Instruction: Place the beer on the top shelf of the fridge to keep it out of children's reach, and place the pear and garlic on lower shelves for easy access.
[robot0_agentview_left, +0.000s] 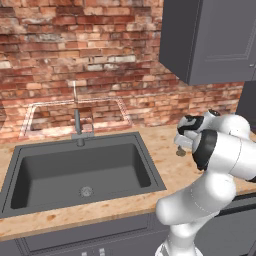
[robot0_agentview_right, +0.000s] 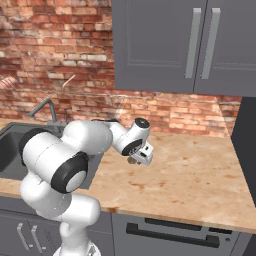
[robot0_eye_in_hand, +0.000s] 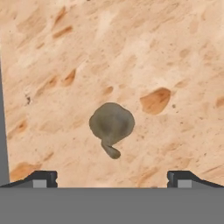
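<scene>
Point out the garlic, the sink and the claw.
garlic (robot0_eye_in_hand: 111, 124), hand view, middle of the bulb.
sink (robot0_agentview_left: 30, 172), left base view, bare left inner wall.
claw (robot0_eye_in_hand: 111, 178), hand view, midway between its open fingertips.

In the left base view most of the garlic (robot0_agentview_left: 180, 152) shows, a small dark lump just below the hand. In the right base view the gripper (robot0_agentview_right: 134, 161) hides the bulb. The fridge (robot0_agentview_right: 246, 150) is cut by the right edge.
</scene>
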